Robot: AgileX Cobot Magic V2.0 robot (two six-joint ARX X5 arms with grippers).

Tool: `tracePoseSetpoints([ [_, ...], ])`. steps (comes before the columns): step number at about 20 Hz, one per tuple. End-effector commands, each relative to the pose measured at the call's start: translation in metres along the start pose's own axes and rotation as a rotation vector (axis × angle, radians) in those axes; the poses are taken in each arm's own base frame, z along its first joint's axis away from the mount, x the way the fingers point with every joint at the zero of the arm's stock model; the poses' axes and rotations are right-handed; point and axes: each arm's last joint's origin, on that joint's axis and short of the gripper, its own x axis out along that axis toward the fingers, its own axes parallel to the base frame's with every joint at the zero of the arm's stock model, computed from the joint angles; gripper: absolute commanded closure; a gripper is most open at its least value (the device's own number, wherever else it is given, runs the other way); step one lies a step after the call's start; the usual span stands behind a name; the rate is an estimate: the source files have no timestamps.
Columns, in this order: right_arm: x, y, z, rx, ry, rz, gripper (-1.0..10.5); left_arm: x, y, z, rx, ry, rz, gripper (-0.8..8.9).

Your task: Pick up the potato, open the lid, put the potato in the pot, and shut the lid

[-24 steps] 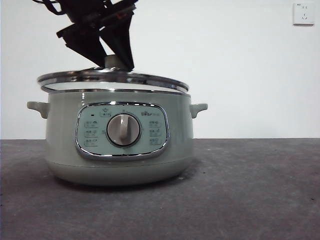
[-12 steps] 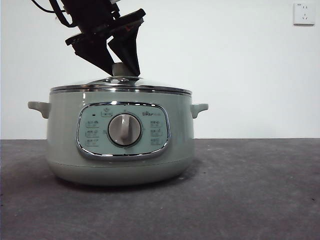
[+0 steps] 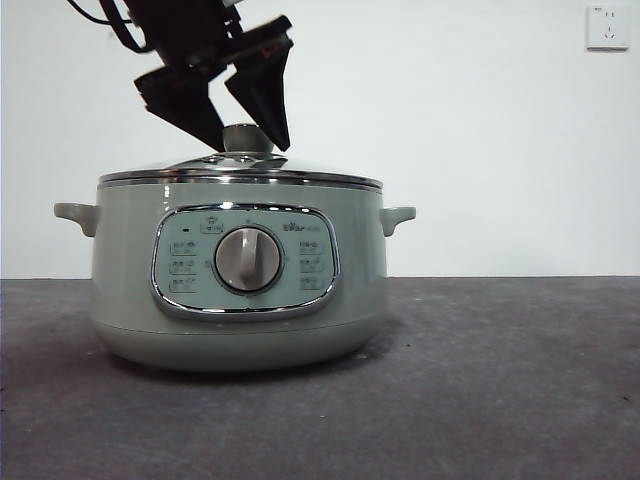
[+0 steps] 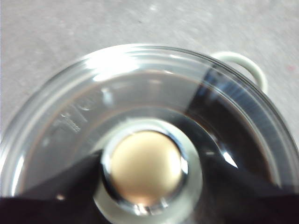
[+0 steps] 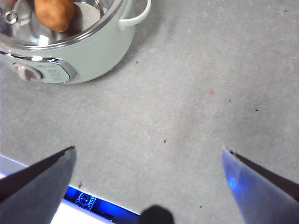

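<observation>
The sage-green pot (image 3: 238, 290) stands on the grey table with the glass lid (image 3: 240, 172) seated flat on its rim. My left gripper (image 3: 248, 138) hovers over the lid, its jaws open on either side of the pale knob (image 4: 145, 168) and slightly apart from it. Through the lid in the right wrist view, the orange-brown potato (image 5: 53, 13) lies inside the pot (image 5: 88, 51). My right gripper (image 5: 147, 158) is open and holds nothing, well away from the pot over bare table.
The pot's side handles (image 3: 398, 218) stick out left and right. A wall socket (image 3: 607, 27) is on the white wall behind. A blue-lit strip (image 5: 100, 206) runs along the table edge near my right gripper.
The lid, raised and tilted a second ago, came down flat onto the pot. The left jaws then spread off the knob.
</observation>
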Motion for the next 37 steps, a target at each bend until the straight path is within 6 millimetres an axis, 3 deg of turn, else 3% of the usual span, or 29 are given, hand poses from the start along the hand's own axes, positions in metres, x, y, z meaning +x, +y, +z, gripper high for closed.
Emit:
tracePoseSetpoints([
  [1,0.002,0.001,0.0,0.006,-0.001,0.002,3.1,-0.023,-0.002,-0.003,0.004,-0.021,-0.004,1.27],
  [5,0.002,0.001,-0.001,0.007,-0.001,0.002,3.1,-0.073,-0.01,-0.009,-0.005,-0.05,-0.015,1.27],
  [9,0.002,0.001,-0.001,0.007,0.0,0.002,3.1,-0.118,-0.015,-0.031,-0.024,0.022,-0.026,1.27],
  [14,0.004,0.002,0.001,0.007,0.005,0.0,3.1,-0.155,-0.022,-0.05,-0.032,0.032,-0.043,1.27],
  [18,0.007,0.003,0.002,0.004,0.019,-0.003,3.4,-0.161,-0.023,-0.056,-0.035,0.065,-0.042,1.43],
  [19,0.007,0.003,0.002,-0.004,0.024,-0.004,6.6,-0.161,-0.023,-0.058,-0.024,0.088,-0.042,3.39],
  [20,0.007,0.003,0.001,-0.02,0.025,-0.007,9.4,-0.161,-0.023,-0.06,-0.003,0.106,-0.043,7.59],
  [21,0.007,0.002,0.002,-0.018,0.017,-0.015,9.8,-0.161,-0.023,-0.06,0.007,0.111,-0.044,7.83],
  [22,0.007,0.003,0.002,-0.022,0.017,-0.009,9.5,-0.162,-0.023,-0.061,0.016,0.114,-0.045,8.27],
  [28,0.007,0.003,0.001,-0.03,0.032,0.019,9.5,-0.162,-0.023,-0.064,0.007,0.147,-0.044,8.16],
  [37,0.007,0.003,0.001,-0.03,0.033,0.019,9.5,-0.161,-0.022,-0.038,0.021,-0.121,-0.033,8.16],
])
